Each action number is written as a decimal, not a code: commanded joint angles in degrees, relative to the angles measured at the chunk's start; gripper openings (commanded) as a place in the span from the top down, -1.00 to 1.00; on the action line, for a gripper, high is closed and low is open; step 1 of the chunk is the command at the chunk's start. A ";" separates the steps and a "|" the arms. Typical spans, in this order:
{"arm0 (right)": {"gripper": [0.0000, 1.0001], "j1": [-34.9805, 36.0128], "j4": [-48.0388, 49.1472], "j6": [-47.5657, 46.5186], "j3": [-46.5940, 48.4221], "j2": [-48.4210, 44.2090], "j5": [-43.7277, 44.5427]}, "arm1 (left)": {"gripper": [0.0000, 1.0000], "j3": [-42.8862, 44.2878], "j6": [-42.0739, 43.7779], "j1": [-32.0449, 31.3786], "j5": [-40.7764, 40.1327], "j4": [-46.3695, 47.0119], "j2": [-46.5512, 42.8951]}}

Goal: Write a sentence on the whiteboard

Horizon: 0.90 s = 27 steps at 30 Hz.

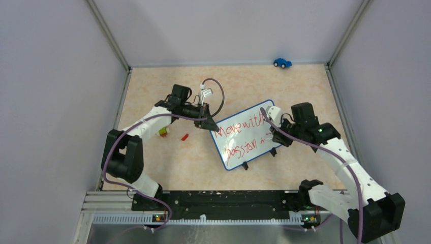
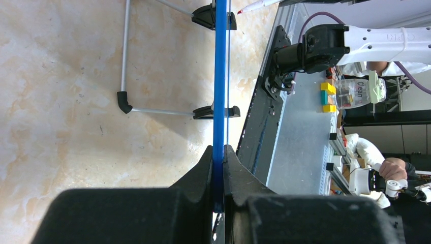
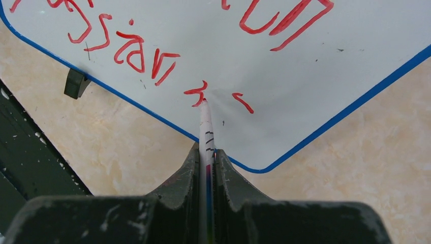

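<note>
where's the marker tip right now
Right wrist view: the marker, clamped in the right gripper, has its tip on the whiteboard at the last red strokes of the sentence.

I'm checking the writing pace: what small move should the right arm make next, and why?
Probably drag the marker tip a short way onward along the second line. The right claw grips the marker, tip against the whiteboard at the last red strokes of the sentence; the left claw clamps the blue rim, steadying it.
</note>
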 commanded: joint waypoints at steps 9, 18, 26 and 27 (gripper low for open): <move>1.00 -0.38 2.56 0.63 1.51 0.57 1.45 | 1.00 0.20 1.22 0.75 -4.54 1.14 0.91; 1.00 0.27 4.10 0.31 0.13 2.53 2.48 | 1.00 0.02 1.24 0.76 -4.54 1.23 0.76; 1.00 0.60 1.09 -1.69 -0.36 2.30 2.32 | 1.00 0.05 1.26 0.83 -4.54 1.28 1.17; 1.00 0.61 0.52 -2.15 -0.51 2.14 2.38 | 1.00 0.04 1.33 0.83 -4.54 1.27 1.19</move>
